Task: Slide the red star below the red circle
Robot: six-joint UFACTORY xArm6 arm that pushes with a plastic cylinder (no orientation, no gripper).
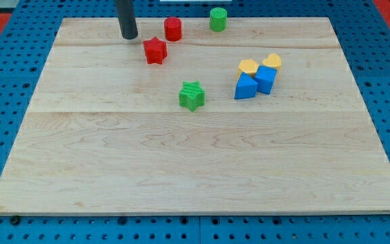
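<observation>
The red star [155, 51] lies near the top of the wooden board, just below and to the left of the red circle [173, 29]. The two are close but apart. My tip [128, 36] rests on the board to the upper left of the red star, a short gap away, and to the left of the red circle.
A green circle [218, 19] stands at the board's top edge, right of the red circle. A green star [191, 95] lies near the middle. A tight cluster at the right holds two yellow blocks [248, 67] [272, 62] and two blue blocks [245, 87] [266, 79].
</observation>
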